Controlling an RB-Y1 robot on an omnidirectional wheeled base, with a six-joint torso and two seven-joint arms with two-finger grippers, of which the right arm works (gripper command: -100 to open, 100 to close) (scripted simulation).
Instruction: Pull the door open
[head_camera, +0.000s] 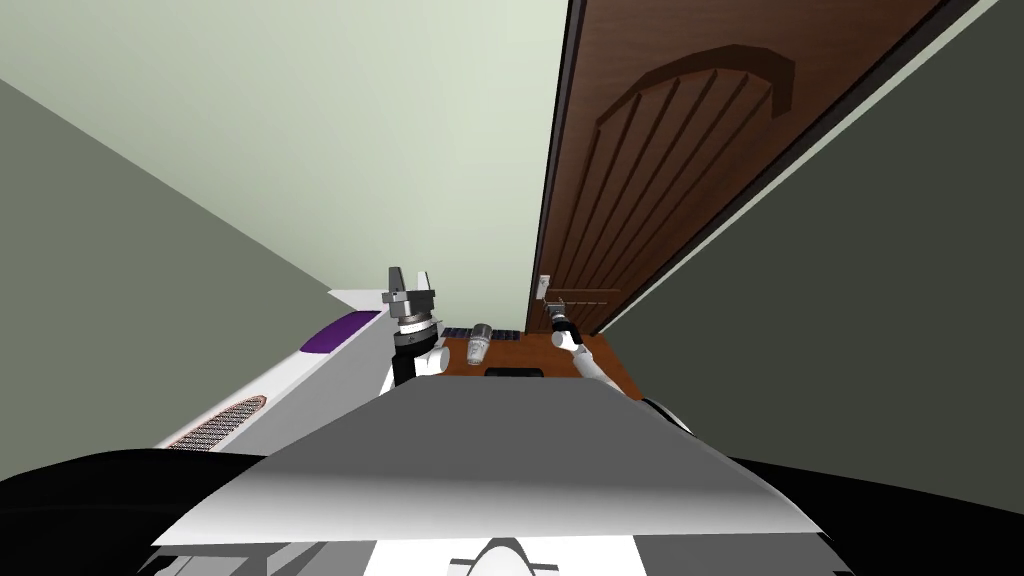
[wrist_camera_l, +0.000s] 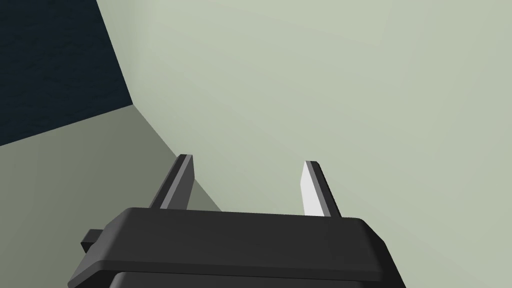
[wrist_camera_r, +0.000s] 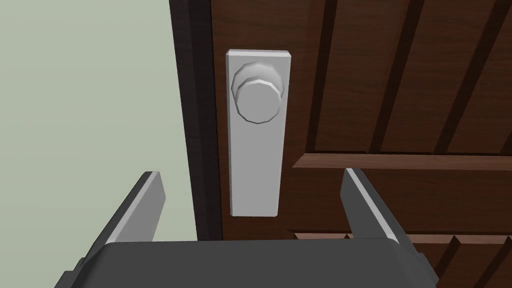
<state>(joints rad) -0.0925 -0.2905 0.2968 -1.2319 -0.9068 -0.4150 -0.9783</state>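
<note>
A dark brown panelled door (head_camera: 660, 170) stands shut in its dark frame, ahead and to my right. A grey round knob (wrist_camera_r: 259, 98) sits near the top of a tall grey backplate (wrist_camera_r: 255, 165) at the door's edge (wrist_camera_r: 200, 125). My right gripper (wrist_camera_r: 252, 187) is open just short of the door, its fingers straddling the lower part of the backplate, with the knob beyond the fingertips. In the head view the right gripper (head_camera: 556, 312) is small at the plate (head_camera: 544, 287). My left gripper (head_camera: 411, 283) is open and raised in front of the pale green wall, holding nothing.
A pale green wall (head_camera: 350, 120) runs left of the door. A white counter (head_camera: 290, 385) with a purple patch and a grille lies low on my left. A brown wooden floor with a greyish object on it lies in front.
</note>
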